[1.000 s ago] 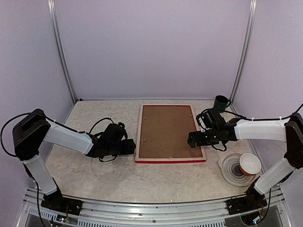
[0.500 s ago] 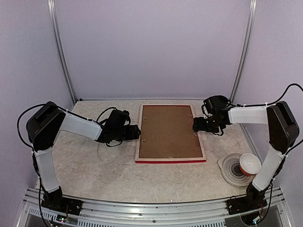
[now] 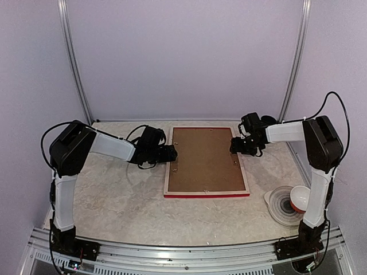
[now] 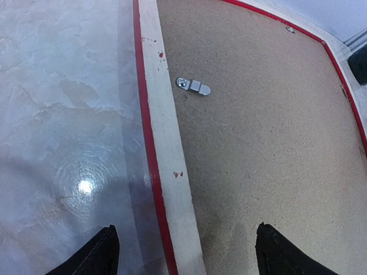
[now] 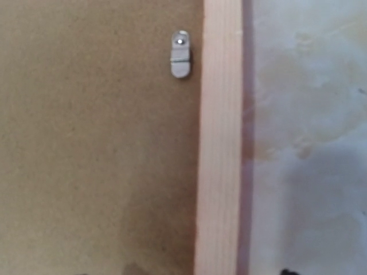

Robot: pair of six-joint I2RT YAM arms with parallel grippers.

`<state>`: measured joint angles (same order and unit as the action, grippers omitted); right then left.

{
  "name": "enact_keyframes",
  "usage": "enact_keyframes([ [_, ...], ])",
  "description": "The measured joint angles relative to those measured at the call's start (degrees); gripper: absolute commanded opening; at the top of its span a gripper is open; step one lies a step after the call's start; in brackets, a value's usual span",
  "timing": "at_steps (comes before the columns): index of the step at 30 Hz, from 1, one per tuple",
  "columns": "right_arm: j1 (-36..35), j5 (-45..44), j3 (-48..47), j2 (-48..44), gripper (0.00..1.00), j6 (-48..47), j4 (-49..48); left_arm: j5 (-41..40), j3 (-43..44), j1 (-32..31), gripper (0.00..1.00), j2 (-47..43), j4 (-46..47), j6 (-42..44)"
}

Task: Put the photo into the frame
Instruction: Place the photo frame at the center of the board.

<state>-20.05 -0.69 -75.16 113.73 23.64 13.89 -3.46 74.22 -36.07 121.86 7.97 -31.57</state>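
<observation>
One large rectangular picture frame [image 3: 206,195], with red outer edges and a pale bare-wood back, is lying back-up in the middle of the pale marbled table [image 3: 114,200]. Its red near edge is facing the near end of the table. One plain brown backing board [image 3: 203,160] is sitting inside it, filling the opening.

Two arms are working it, one from each side. The left gripper [image 3: 171,153] is hovering over the frame's left rail towards the far end. In the left wrist view its two black fingertips [image 4: 103,255] are standing wide apart, released, with the rail between them and nothing grasped. That view is showing two silver metal turn clips: one [image 4: 193,86] lying on the board just beside the left rail, and a second, much smaller one [image 4: 291,28] at the far edge.

The right gripper [image 3: 234,145] is reaching in over the right rail, also towards the far end. Its wrist camera is showing one silver clip [image 5: 180,54] pointing along the wooden rail [image 5: 221,143], but the fingertips are barely entering the view; that claw is released.

Off at the near right, well apart from the frame, one red and white bowl [image 3: 302,198] is resting on a stack of clear dishes [image 3: 278,207]; how many dishes are in the stack cannot be told.
</observation>
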Motion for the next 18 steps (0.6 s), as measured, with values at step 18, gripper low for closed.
enact_keyframes([
  [18, 0.2, 5.4, 4.0, 0.3, 0.68, -1.5, -3.5, 4.0, -5.0, 0.2, 0.49, -0.3, 6.5, -0.1],
])
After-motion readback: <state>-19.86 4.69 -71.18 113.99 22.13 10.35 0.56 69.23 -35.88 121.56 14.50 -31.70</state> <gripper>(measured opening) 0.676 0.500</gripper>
